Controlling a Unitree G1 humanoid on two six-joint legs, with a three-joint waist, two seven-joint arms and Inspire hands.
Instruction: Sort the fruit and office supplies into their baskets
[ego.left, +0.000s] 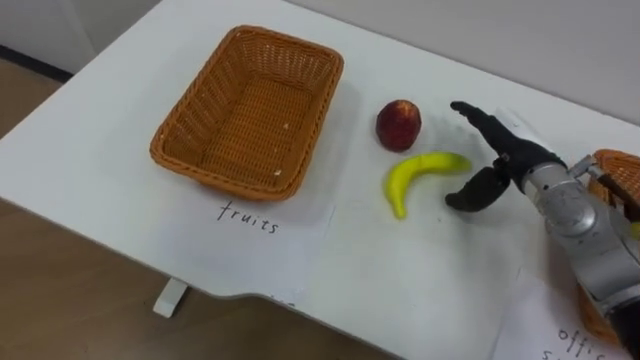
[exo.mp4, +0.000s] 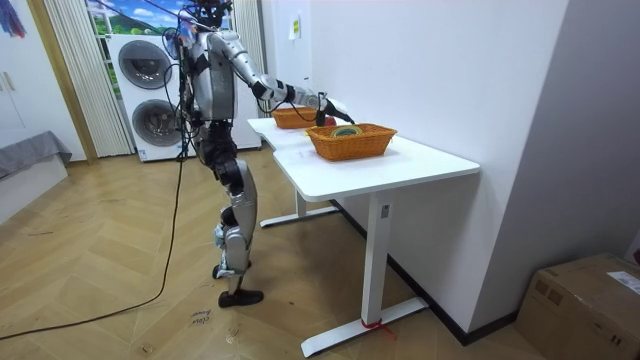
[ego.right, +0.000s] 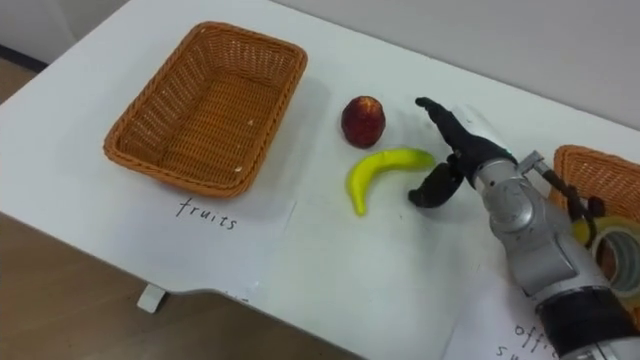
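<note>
Work surface: one white rectangular table (ego.left: 100, 170) with a smooth top; the robot stands upright at its long edge on a wood floor. Baskets, two: both rectangular, woven of orange-brown wicker with a braided rim. The first wicker basket (ego.left: 215, 95) lies on the left half of the table and has nothing in it. The second wicker basket (ego.right: 590, 160) sits at the right edge and holds a pale ring-shaped roll of tape (ego.right: 603, 255). Paper sheets, two: one white sheet with a handwritten label (ego.left: 250, 235) before the first basket and one like it (ego.left: 560, 320) before the second. Fruit, two pieces, both on the bare table between the baskets. One is a curved yellow banana (ego.left: 420, 172), smooth-skinned and greenish toward its right end, lying flat. The other is a round dark-red fruit (ego.left: 398, 125), glossy, standing just behind the banana and apart from it. Hands: the right hand (ego.left: 510, 155), black-fingered on a grey metal forearm, reaches in from the right. Its fingers (ego.left: 478, 118) are straight and spread wide above the thumb (ego.left: 468, 196), and the banana's right end lies in the gap between them. Contact cannot be told.
</note>
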